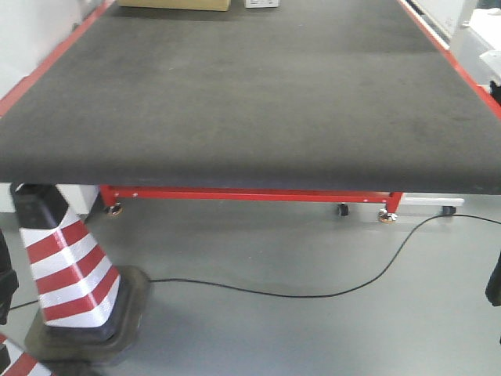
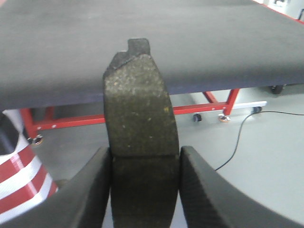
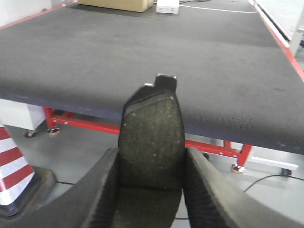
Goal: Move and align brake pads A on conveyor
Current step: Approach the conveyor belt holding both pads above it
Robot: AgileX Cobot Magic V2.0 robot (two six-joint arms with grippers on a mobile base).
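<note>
Though cropped below, brake pad [image 2: 137, 107] in left claw [image 2: 145, 152]; right claw [image 3: 151, 153] likewise

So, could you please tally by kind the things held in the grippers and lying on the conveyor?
Brake pads: 2, the left pad in the left gripper, the right pad in the right gripper.
Boxes: 2, at the far end of the conveyor, a cardboard box and a white box.
Total: 4.
</note>
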